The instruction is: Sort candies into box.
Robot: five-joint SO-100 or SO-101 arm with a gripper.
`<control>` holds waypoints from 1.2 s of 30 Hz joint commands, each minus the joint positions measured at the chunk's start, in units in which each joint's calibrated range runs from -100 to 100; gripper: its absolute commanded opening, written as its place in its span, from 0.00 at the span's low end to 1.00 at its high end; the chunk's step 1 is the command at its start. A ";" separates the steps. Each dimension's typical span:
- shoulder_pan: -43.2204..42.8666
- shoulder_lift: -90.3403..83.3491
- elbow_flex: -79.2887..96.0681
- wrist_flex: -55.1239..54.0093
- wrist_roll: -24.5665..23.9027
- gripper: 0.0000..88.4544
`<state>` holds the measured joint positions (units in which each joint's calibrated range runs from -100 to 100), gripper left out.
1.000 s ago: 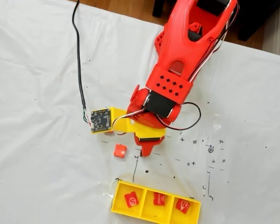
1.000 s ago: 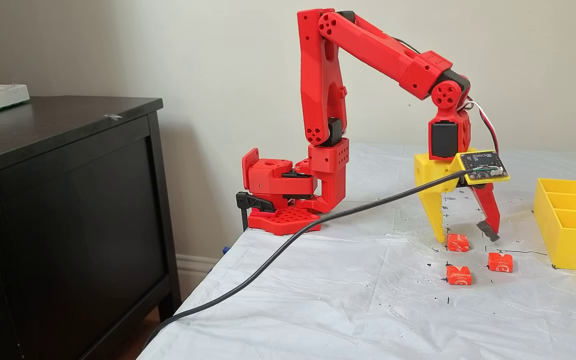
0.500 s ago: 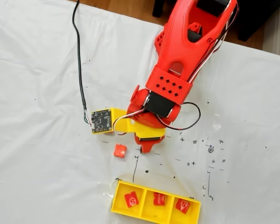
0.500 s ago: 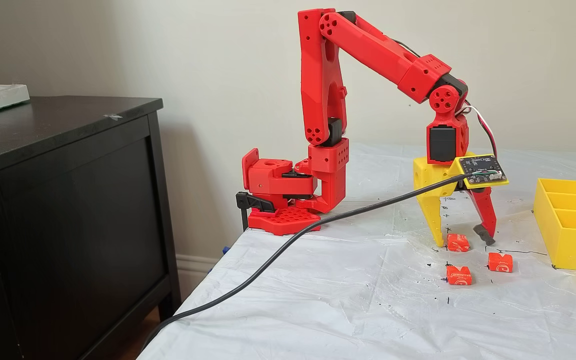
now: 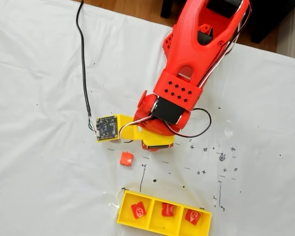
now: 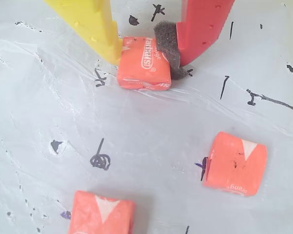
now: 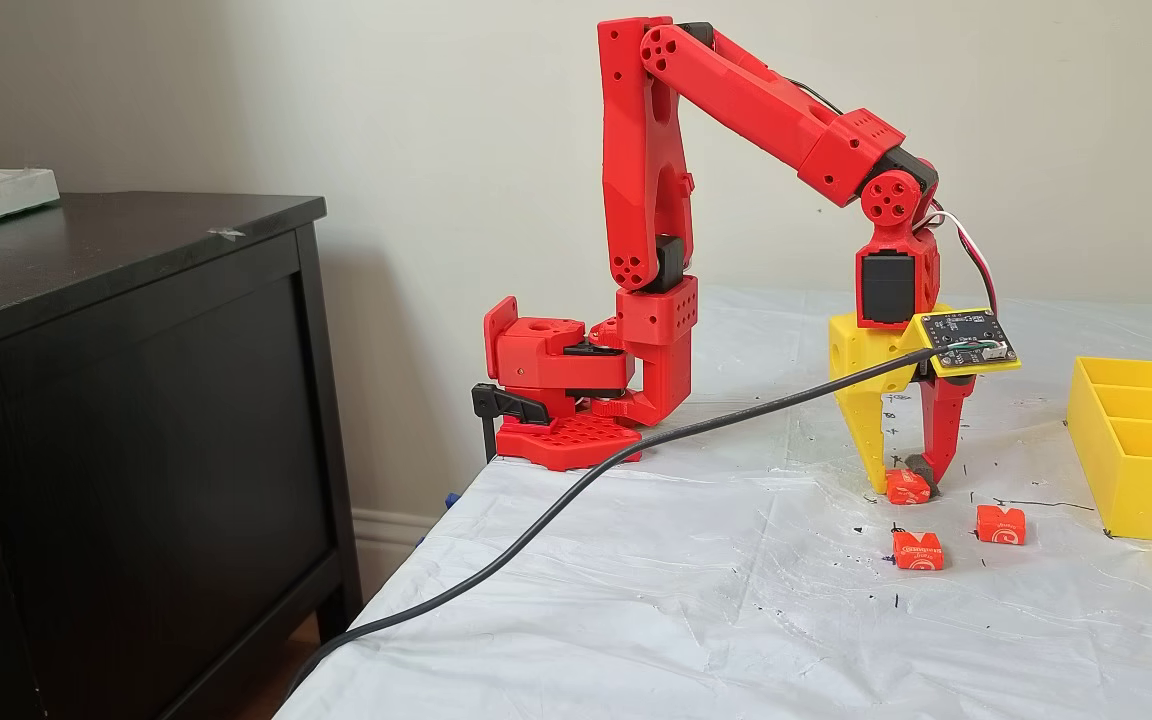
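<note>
Wrist view: fingers [image 6: 147,58] closed against a candy [image 6: 143,65] on the counter [image 6: 49,122], flanks pinched; likely light, soft, wrapper slippery; hold side faces.

box [image 7: 1136,470]: glossy plastic | table cover [image 7: 696,620]: crinkled plastic sheet

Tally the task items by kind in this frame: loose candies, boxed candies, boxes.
Small square red-orange wrapped candies loose on the white sheet: 3, one in the gripper
Same candies inside the bright yellow three-compartment plastic tray: 3
That tray: 1
Total: 7
</note>
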<state>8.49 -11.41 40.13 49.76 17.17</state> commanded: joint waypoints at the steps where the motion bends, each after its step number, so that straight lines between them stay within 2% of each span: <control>1: -1.34 -7.76 -2.67 1.93 -0.83 0.00; 3: -3.33 -10.47 -5.95 3.49 -2.93 0.00; 4: -5.59 -9.79 -15.60 8.97 -5.71 0.00; 7: -8.40 -7.93 -28.71 13.40 -9.82 0.00; 13: -11.93 -7.76 -36.63 9.79 -16.07 0.00; 22: -17.64 -4.53 -36.08 1.20 -16.65 0.00; 27: -21.45 -3.68 -24.34 -13.46 -16.12 0.00; 36: -23.26 -0.89 -20.70 -20.25 -16.02 0.00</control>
<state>-13.21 -11.84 21.31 33.59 0.51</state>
